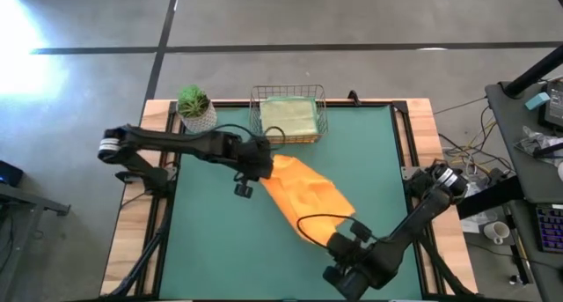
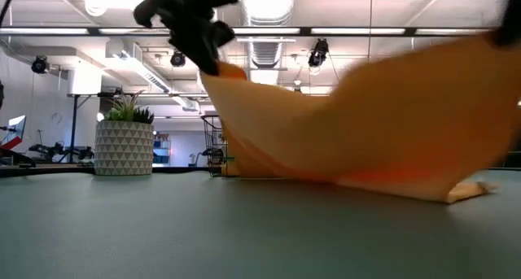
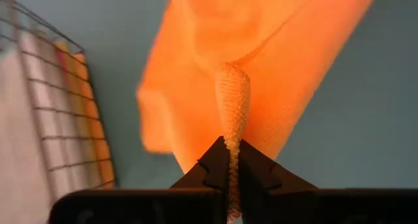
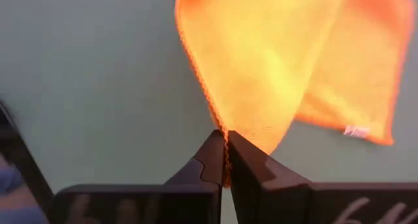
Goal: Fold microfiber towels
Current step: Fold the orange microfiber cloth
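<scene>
An orange microfiber towel (image 1: 308, 195) is held up between both grippers over the middle of the green table; in the low view its lower part (image 2: 407, 185) rests on the table. My left gripper (image 1: 264, 165) is shut on its far-left end. My right gripper (image 1: 339, 240) is shut on its near-right end. Other folded towels, the top one pale green (image 1: 288, 117), lie in the wire basket. My left gripper pinches a bunched fold of the towel (image 3: 232, 129) between its two fingertips, coming from above and slanting down. The cloth hangs away below the fingers. My right gripper pinches a stitched edge of the towel (image 4: 224, 140) between its fingertips, slanting down from above. The cloth fans out below the hold.
A wire mesh basket (image 1: 322, 108) stands at the table's far edge. A small potted plant (image 1: 195, 108) stands at the far left corner. Wooden rails border the green mat left and right.
</scene>
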`<move>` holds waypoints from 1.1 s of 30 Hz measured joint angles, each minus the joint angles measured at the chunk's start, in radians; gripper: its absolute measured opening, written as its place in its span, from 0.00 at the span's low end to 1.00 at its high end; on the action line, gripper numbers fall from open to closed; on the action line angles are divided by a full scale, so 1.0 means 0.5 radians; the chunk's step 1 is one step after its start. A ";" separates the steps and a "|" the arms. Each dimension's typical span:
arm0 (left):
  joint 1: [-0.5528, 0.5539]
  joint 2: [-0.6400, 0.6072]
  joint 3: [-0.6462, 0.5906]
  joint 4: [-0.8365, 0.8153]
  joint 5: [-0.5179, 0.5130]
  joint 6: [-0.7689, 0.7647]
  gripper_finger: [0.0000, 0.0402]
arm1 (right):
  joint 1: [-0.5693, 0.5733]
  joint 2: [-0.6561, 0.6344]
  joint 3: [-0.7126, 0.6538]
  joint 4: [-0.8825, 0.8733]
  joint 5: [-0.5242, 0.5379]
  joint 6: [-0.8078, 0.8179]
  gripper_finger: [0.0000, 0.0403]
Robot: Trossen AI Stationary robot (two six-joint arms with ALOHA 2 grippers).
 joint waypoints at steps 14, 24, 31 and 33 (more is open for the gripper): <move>0.000 -0.696 -0.003 -0.116 0.000 -0.194 0.00 | -0.083 0.000 0.644 -0.772 0.632 -0.009 0.02; -0.001 -1.012 -0.010 -0.211 -0.002 -0.574 0.00 | -0.180 -0.050 0.880 -0.926 1.021 -0.286 0.02; -0.002 -1.079 -0.015 -0.205 -0.015 -0.736 0.00 | -0.338 -0.084 0.982 -0.930 1.175 -0.559 0.02; -0.002 -1.093 -0.017 -0.208 -0.059 -0.738 0.00 | -0.378 -0.099 0.993 -0.925 1.174 -0.659 0.02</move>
